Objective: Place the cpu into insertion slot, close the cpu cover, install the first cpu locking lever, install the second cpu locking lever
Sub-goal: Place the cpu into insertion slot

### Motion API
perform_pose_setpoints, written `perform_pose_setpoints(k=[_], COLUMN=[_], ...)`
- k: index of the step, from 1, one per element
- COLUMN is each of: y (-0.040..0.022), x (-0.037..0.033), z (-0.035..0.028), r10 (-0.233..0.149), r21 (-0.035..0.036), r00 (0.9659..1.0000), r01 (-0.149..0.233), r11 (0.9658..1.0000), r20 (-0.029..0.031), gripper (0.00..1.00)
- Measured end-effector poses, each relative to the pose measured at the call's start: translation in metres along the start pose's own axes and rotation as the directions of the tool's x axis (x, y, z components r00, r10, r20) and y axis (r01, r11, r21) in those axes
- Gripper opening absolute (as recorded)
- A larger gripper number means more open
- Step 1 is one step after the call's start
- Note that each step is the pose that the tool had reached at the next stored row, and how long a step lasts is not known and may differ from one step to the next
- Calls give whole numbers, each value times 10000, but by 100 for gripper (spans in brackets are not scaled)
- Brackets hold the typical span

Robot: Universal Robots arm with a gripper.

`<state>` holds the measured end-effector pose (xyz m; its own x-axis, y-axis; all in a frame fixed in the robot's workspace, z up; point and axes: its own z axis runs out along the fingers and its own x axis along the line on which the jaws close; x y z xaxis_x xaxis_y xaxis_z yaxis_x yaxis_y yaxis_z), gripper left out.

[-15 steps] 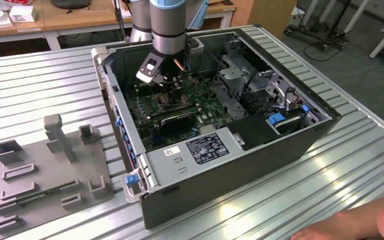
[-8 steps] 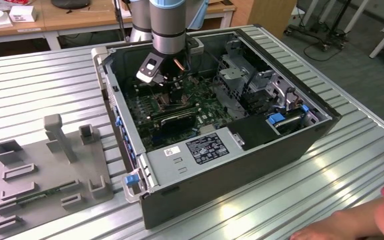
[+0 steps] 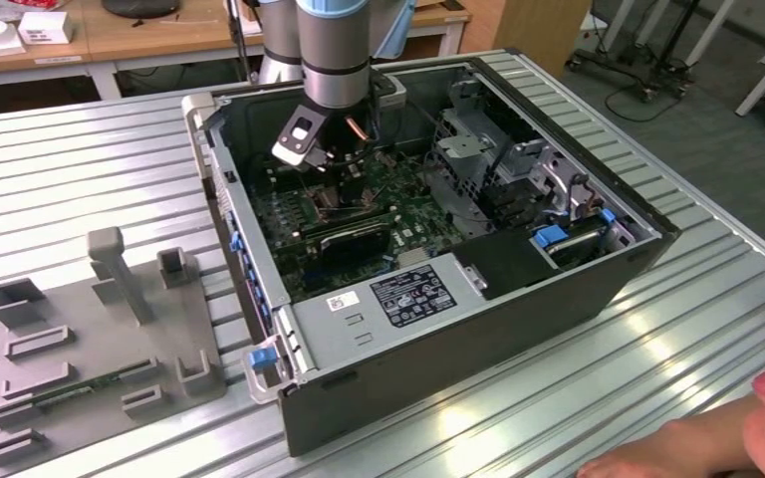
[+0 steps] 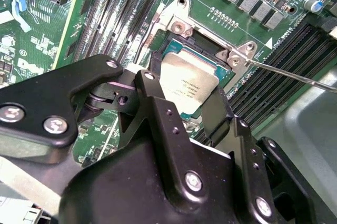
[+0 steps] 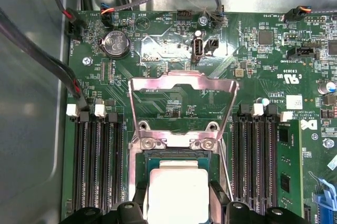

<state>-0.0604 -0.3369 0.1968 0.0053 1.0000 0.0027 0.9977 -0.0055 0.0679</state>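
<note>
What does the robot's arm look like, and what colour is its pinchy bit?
The arm is a round silver-grey tube with light blue at its joint. The end effector is black, made of flat jointed bars with shiny silver screws. A small white box sits by the wrist.

From where I stand I count one robot arm (image 3: pixel 334 50) and one open computer case (image 3: pixel 489 329). Inside it there is one chip (image 5: pixel 176 192), one socket (image 5: pixel 158 156), one metal cover frame (image 5: pixel 181 84), two banks of memory slots (image 5: pixel 100 166) and one coin battery (image 5: pixel 116 43). One grey parts tray (image 3: pixel 91 368) sits at the exterior view's left.
</note>
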Motion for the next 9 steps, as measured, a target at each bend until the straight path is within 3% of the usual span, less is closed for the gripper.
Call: perform_pose_setpoints(k=[9], y=[-1], x=[0], z=[7], r10=[1], r21=[-6], r00=[10000], r01=[-1], r11=[10000], r20=[-1], gripper=[55])
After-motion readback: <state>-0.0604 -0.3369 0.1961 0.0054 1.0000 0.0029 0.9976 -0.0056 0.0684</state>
